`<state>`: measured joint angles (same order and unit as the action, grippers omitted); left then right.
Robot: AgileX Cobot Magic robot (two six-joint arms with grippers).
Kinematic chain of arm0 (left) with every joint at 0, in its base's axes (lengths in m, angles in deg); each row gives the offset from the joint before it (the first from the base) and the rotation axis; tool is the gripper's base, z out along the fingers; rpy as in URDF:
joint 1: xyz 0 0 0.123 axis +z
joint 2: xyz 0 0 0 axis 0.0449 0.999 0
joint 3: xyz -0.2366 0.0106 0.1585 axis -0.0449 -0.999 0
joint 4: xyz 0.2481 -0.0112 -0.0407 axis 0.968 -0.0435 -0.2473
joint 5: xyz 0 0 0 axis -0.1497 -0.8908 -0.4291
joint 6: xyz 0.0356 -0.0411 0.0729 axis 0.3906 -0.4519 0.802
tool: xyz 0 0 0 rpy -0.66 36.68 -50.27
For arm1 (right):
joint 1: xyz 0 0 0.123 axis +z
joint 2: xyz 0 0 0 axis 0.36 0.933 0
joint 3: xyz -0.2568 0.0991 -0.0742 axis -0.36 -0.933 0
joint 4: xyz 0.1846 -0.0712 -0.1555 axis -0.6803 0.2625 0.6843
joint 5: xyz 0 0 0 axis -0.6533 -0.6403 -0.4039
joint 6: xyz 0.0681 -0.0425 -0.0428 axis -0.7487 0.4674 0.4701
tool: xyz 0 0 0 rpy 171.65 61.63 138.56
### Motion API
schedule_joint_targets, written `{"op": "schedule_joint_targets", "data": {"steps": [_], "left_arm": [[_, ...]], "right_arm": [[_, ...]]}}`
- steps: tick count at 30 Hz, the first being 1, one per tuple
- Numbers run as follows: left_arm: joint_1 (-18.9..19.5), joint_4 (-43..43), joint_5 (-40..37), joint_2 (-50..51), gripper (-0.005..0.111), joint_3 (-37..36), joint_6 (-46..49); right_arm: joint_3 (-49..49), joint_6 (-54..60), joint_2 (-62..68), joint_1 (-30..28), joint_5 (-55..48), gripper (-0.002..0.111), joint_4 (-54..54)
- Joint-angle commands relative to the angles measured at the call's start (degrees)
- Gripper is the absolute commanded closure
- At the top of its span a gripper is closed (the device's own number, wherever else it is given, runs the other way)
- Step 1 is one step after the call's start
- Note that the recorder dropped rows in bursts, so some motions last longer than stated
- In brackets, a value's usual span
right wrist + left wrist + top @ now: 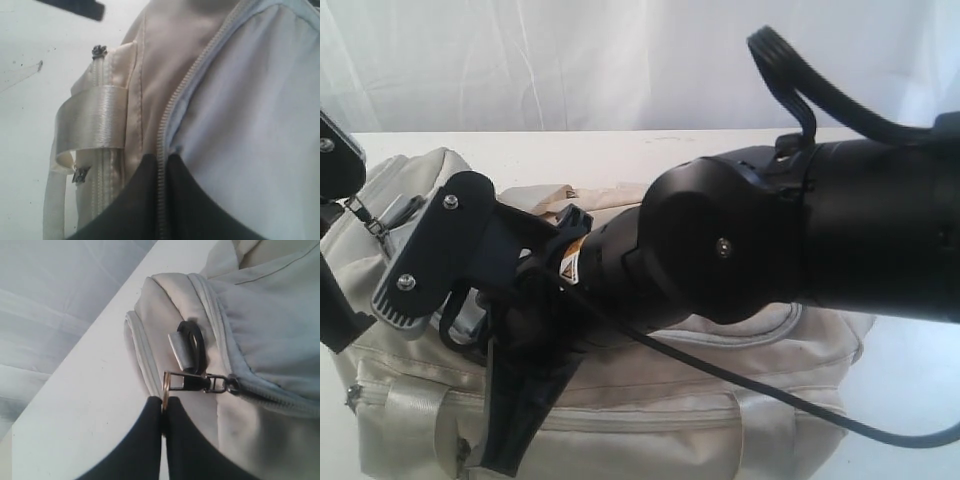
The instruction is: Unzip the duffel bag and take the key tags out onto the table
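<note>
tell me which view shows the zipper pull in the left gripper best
Left wrist view: the zipper pull sits mid-frame, its ring pinched in the shut left gripper. The exterior view shows it tiny at the duffel bag's left end; the right wrist view misses it.

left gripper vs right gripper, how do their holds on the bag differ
The left gripper pinches the metal ring on a zipper pull; the right gripper pinches fabric at a zipper line, with no pull in its jaws. The left gripper works at the end of the duffel bag, beside the table; the right gripper sits near a webbing strap. Both are shut.
</note>
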<state>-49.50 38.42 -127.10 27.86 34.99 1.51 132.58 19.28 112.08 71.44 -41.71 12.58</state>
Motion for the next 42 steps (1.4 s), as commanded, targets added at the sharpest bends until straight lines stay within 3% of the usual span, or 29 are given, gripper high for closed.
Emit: {"op": "schedule_joint_targets", "data": {"steps": [1, 5, 9, 15, 19, 22, 30, 42], "left_arm": [[3.2, 4.6, -0.2, 0.4, 0.107, 0.6, -1.4], [10.8, -4.7, 8.6, 0.6, 0.107, 2.2, 4.1], [19.8, -20.6, 14.7, 1.8, 0.107, 4.5, 18.2], [28.7, -51.5, 14.9, 6.2, 0.107, 10.5, 49.1], [32.8, -62.7, 10.4, 10.6, 0.107, 16.0, 59.5], [35.1, -66.3, 5.8, 14.9, 0.107, 20.1, 63.2], [36.0, -66.9, 5.8, 21.8, 0.107, 26.6, 64.6], [36.1, -64.2, 17.9, 28.8, 0.107, 31.1, 64.3]], "right_arm": [[-0.3, -1.0, -0.1, 0.1, -5.3, 0.108, 0.4], [-0.3, -1.3, -0.1, 0.1, -5.3, 0.108, 0.4], [-0.3, -1.3, -0.1, 0.1, -5.6, 0.108, 0.4], [-0.3, -1.4, -0.1, 0.1, -5.8, 0.108, 0.4], [-0.5, -1.8, -0.1, 0.1, -5.8, 0.108, 0.4], [-0.9, -1.8, -0.1, 0.1, -5.7, 0.108, 0.4], [-1.0, -1.8, -0.1, 0.1, -5.9, 0.108, 0.4], [-1.0, -1.8, -0.1, 0.1, -5.9, 0.108, 0.4]]}}
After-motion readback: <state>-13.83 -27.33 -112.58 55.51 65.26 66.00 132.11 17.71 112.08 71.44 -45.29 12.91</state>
